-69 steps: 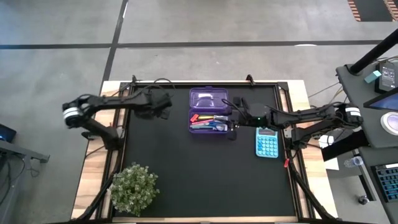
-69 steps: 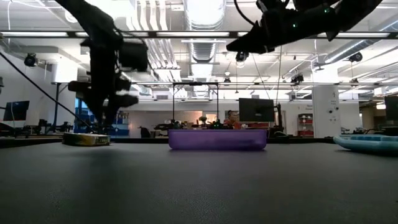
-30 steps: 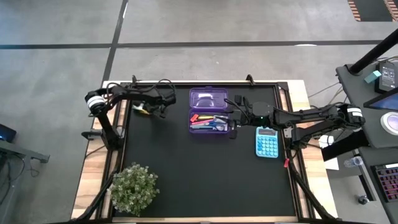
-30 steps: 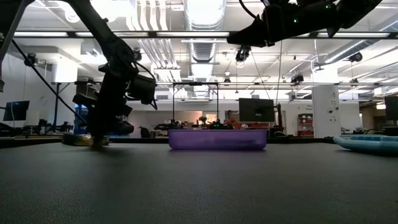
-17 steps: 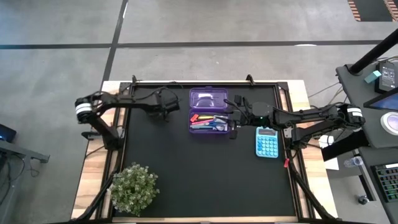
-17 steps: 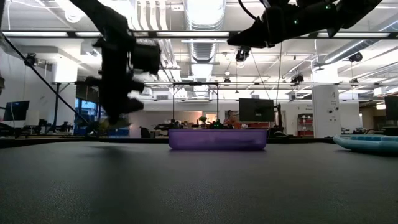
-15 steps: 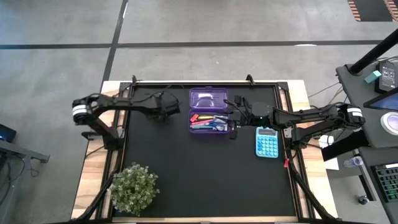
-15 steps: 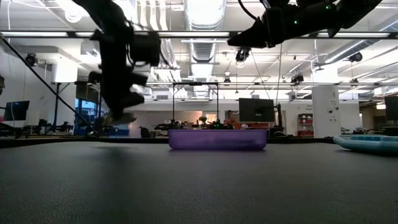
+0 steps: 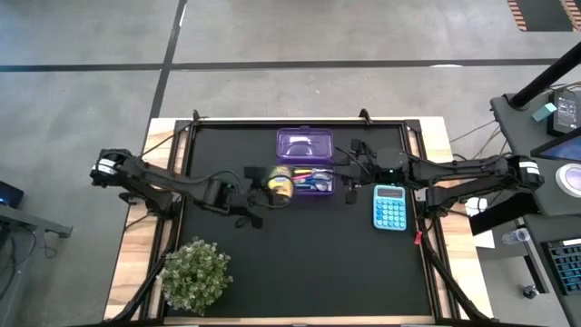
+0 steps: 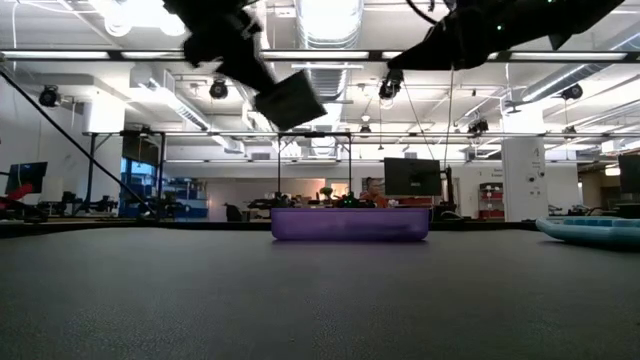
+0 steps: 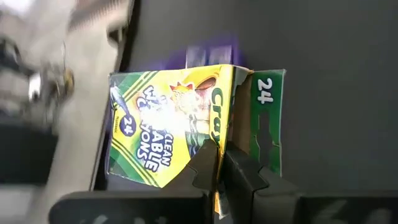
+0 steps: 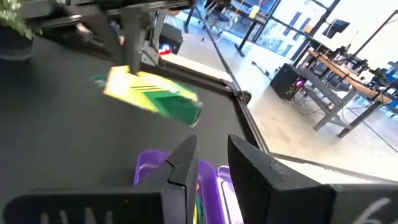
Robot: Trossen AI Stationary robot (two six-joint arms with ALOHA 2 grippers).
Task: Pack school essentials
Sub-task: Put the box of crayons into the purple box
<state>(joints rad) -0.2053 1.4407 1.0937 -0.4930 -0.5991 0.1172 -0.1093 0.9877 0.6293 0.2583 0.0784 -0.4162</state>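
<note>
— What do we have at the left gripper (image 11: 217,168)?

— Its fingers are pinched tight on the edge of the yellow-and-green cardboard crayon box (image 9: 279,182), carried in the air just beside the left rim of the clear purple plastic pencil case (image 9: 305,143).

— And the right gripper (image 12: 208,163)?

— We see its fingers parted a little, nothing between them, hanging above the case's right side. Pens and blue-handled scissors (image 9: 313,184) lie in the case; the light blue calculator (image 9: 390,207) rests near it.

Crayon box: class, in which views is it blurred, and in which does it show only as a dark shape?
Right wrist view: crayon box smeared by motion. Left wrist view: print readable, middle of the front washed out by glare. Low view: a dark silhouette against bright ceiling lights.
</note>
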